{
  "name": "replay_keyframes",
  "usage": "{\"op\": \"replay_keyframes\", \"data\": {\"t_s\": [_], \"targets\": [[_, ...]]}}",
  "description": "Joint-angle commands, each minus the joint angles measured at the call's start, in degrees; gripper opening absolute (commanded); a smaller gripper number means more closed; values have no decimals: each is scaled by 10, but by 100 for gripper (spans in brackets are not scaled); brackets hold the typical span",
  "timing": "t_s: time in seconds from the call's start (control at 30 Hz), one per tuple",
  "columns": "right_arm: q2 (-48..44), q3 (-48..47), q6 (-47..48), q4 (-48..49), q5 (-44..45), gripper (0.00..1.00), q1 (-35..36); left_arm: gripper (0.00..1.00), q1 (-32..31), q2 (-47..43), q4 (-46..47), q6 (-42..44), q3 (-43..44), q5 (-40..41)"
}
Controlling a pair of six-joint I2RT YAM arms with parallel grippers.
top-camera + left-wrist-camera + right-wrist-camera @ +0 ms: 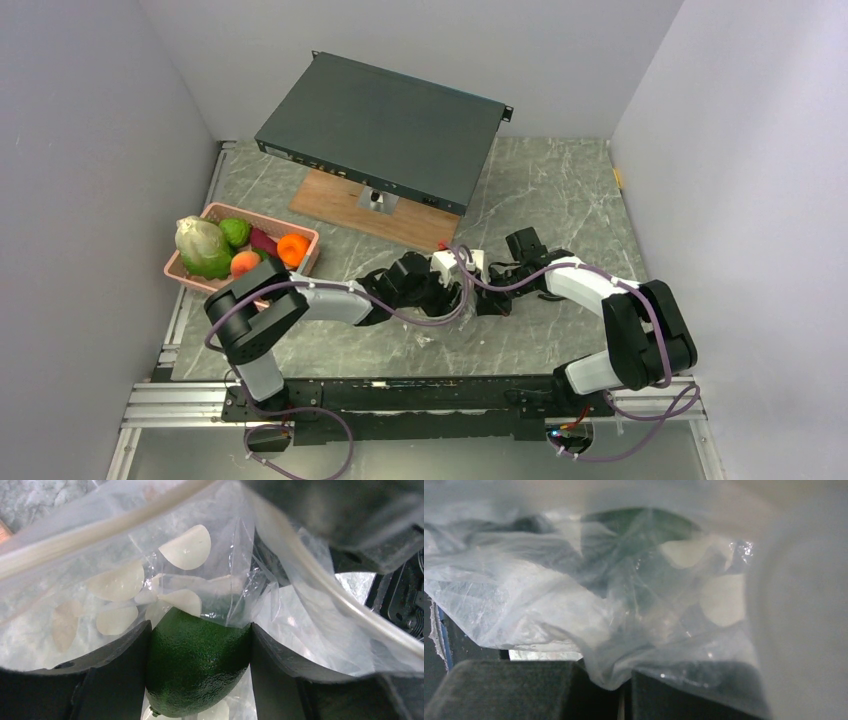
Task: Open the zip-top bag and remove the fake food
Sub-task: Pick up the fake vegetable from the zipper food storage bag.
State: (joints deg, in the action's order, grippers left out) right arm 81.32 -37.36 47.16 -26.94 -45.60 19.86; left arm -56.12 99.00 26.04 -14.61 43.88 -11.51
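Note:
The clear zip-top bag lies mid-table between my two grippers. My left gripper reaches inside the bag and is shut on a dark green fake fruit, held between both fingers. The zip strip runs above it, and pale round shapes show through the plastic. My right gripper is shut on a fold of the bag, pinched between its fingers. The green fruit shows dimly through the plastic. Other fake food sits in the pink basket: a pale leafy head and an orange ball.
A dark flat rack unit rests tilted on a wooden board at the back centre. Grey walls close in the left, right and back. The pink basket stands at the table's left edge beside my left arm.

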Motion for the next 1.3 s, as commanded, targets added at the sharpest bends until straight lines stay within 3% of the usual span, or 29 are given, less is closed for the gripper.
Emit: {"op": "replay_keyframes", "data": {"t_s": [0.0,0.43,1.0,1.27], "targets": [[-13,-18,9,23,-45,0,-5,31,3,-48,-66,30,5,7],[-18,-18,21,13,-41,0,-7,2,20,-172,-103,24,-4,-14],[-19,-20,23,14,-39,0,-7,0,45,-338,-283,90,4,8],[-17,-20,21,17,-38,0,-8,0,78,-427,-379,113,4,95]]}}
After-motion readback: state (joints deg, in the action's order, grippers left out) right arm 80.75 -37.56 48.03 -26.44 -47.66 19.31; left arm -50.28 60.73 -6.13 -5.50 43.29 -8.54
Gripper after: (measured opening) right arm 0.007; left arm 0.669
